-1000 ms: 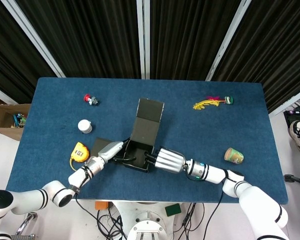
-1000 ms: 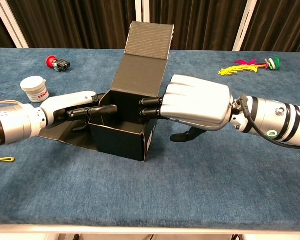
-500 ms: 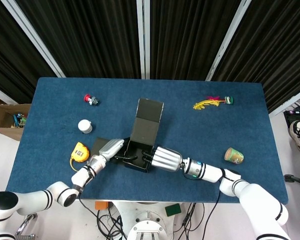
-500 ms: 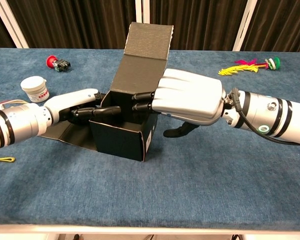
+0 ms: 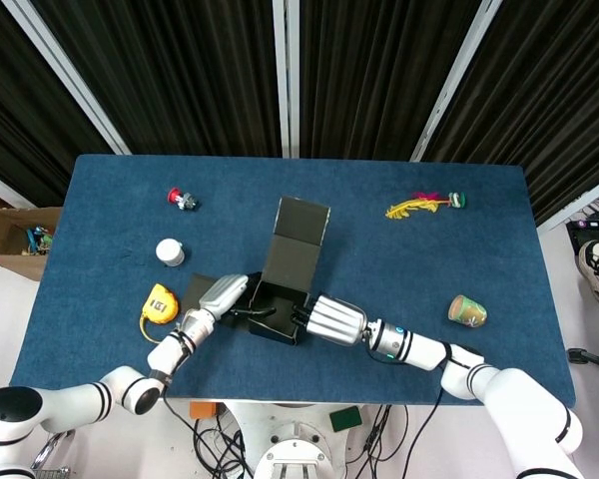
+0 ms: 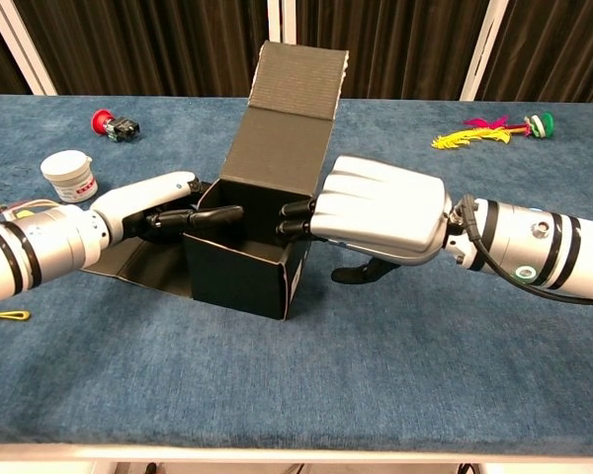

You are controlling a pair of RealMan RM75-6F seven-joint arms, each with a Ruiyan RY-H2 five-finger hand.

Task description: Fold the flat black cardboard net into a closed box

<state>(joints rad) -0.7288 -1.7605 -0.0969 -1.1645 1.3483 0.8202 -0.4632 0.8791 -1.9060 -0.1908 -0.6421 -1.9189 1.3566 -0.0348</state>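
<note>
No writing legible. Your left hand (image 6: 156, 209) and right hand (image 6: 376, 219) reach their fingers, extended together, over the box (image 6: 245, 259) rim; whether they grip it, cannot tell.

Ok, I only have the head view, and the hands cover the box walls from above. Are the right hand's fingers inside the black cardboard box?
Observer: Yes. In the chest view the right hand has its fingertips over the right wall of the black cardboard box, with the thumb outside and lower.
Operator: And the left?
Observer: The left hand has its fingertips over the top of the left wall.
Operator: And the lid?
Observer: The tall rear lid flap stands up; it isn't folded over yet.
</note>
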